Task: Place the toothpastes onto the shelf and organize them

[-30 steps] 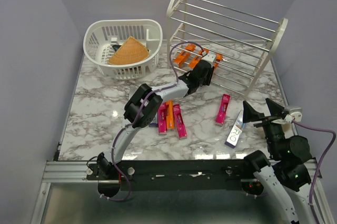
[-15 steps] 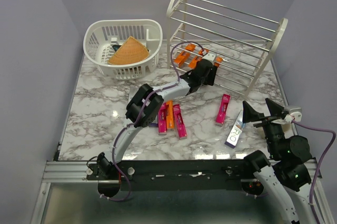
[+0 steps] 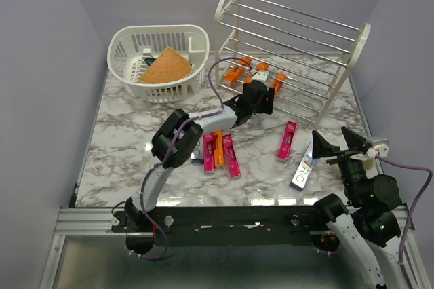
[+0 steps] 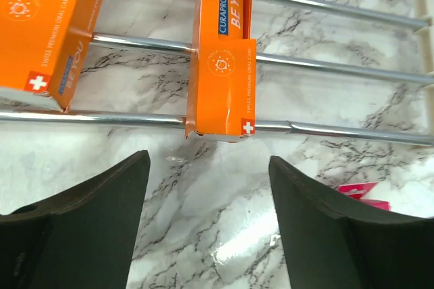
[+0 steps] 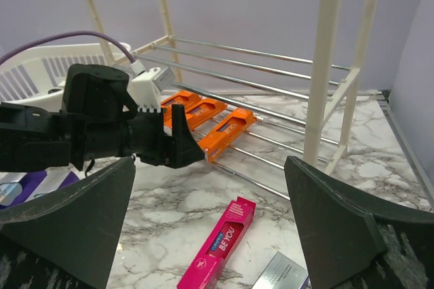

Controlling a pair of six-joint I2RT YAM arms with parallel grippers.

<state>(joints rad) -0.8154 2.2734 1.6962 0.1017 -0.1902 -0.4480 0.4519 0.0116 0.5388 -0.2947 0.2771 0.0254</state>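
On the lowest rods of the shelf (image 3: 227, 4): three orange toothpastes (image 3: 258, 72), side by side, lying across the silver rods.
Shelf: cream-white with arched end frames, at the far right of the marble table (image 3: 122, 140), set at an angle to the table edge.
Left gripper (image 4: 209, 161): low over the marble just in front of the lowest rods, fingers spread apart, nothing between them.
Nearest boxed tube (image 4: 220, 51): orange, resting on the rods just beyond the fingertips, untouched.
Right gripper (image 3: 332, 141): near right corner, raised, jaws wide apart, gripping nothing.
Beside the right gripper: a silver carton (image 3: 303, 169) with purple lettering, flat on the marble; a lone pink carton (image 3: 287, 140) just to its left, apart from it.
Middle of the table: a tight row of small cartons beside the left arm, a pink pair (image 3: 232, 156) with an orange one (image 3: 219, 150) between; a further carton at the row's left, mostly hidden by the arm.
Far left: a white slotted basket (image 3: 129, 38) holding a tan woven cone (image 3: 166, 66).
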